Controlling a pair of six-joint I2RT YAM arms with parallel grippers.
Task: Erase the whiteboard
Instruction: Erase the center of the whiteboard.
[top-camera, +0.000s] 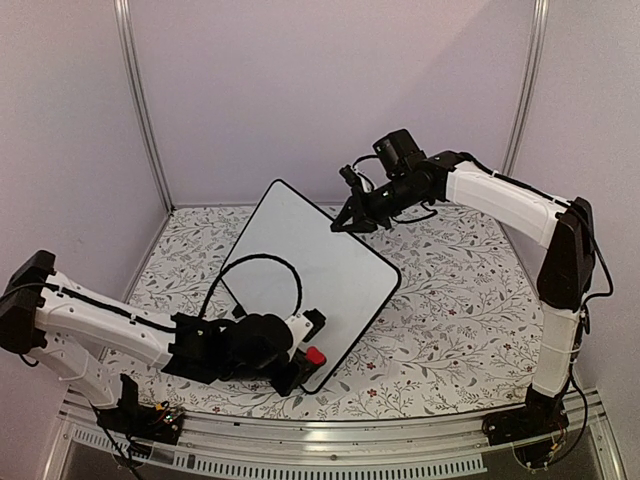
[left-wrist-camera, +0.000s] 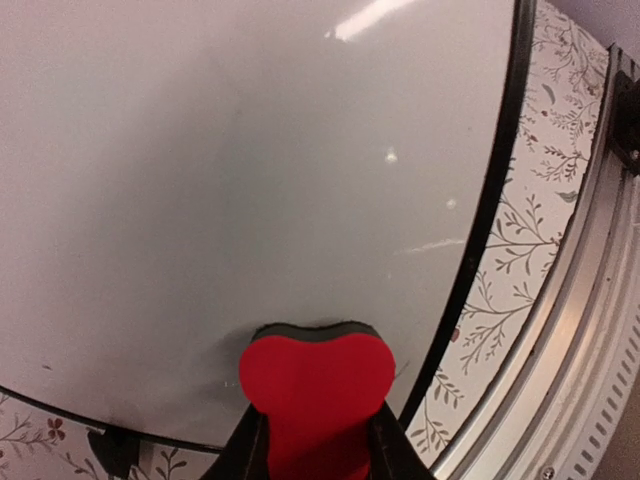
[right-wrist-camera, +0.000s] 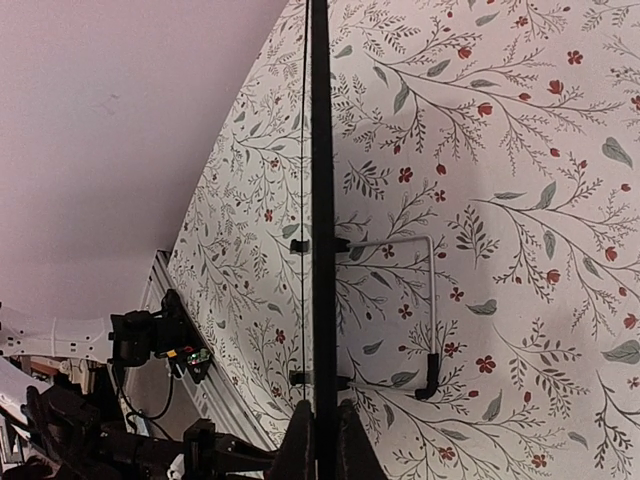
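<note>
The whiteboard (top-camera: 320, 250) stands tilted on the floral table, its white face blank in the top view. Seen from the left wrist, the face of the whiteboard (left-wrist-camera: 250, 180) shows only faint smudges. My left gripper (top-camera: 303, 366) is shut on a red eraser (top-camera: 315, 355) at the board's near corner. The red eraser (left-wrist-camera: 318, 380) has its dark felt side pressed against the board, close to the black rim, between the left gripper's (left-wrist-camera: 318, 450) fingers. My right gripper (top-camera: 352, 222) is shut on the board's far right edge. In the right wrist view the right gripper (right-wrist-camera: 322, 452) pinches the rim (right-wrist-camera: 321, 150), seen edge-on.
A floral cloth (top-camera: 450, 300) covers the table. A metal rail (top-camera: 330, 440) runs along the near edge, just beside the board's corner (left-wrist-camera: 590, 330). A wire stand (right-wrist-camera: 432, 300) sticks out of the board's back. Walls and two metal posts (top-camera: 140, 100) close in the back.
</note>
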